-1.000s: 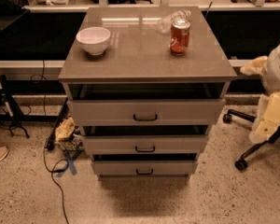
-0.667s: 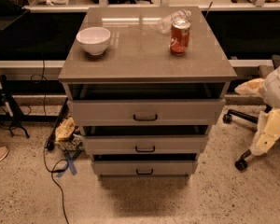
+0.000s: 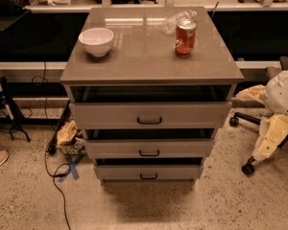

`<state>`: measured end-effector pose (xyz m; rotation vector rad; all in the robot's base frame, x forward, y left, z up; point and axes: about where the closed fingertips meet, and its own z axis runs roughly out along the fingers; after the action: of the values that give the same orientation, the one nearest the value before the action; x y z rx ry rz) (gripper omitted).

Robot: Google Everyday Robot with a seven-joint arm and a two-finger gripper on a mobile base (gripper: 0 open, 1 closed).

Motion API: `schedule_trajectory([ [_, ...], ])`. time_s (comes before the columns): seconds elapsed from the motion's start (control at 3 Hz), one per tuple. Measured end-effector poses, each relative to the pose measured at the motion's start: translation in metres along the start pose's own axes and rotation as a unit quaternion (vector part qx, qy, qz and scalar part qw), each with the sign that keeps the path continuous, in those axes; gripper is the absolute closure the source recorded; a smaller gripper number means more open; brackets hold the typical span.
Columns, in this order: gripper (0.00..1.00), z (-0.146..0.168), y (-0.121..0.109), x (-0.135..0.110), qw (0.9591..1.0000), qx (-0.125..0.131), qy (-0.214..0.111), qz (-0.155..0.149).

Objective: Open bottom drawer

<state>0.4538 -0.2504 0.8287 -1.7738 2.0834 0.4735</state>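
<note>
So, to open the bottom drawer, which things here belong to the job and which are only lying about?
For the job:
bottom drawer; its black bar handle; gripper, hanging at the far right, apart from the drawers.

Just lying about:
white bowl, red soda can and clear plastic bottle, all on the cabinet top; top drawer; middle drawer.

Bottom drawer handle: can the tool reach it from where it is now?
Probably yes: the tool hangs right of the cabinet, apart from it, and the handle on the bottom drawer is uncovered, with bare floor before it.
</note>
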Motion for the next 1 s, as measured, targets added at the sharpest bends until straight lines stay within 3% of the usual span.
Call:
schedule_trajectory([
  [0.33, 0.00, 0.042, -0.001, 0.018, 0.9996, -0.024, -0.001, -0.018],
  [0.67, 0.00, 0.104, 0.001, 0.045, 0.9979, -0.046, -0.009, -0.045],
  [1.0, 0.00, 0.164, 0.000, 0.069, 0.9969, -0.053, -0.005, -0.058],
])
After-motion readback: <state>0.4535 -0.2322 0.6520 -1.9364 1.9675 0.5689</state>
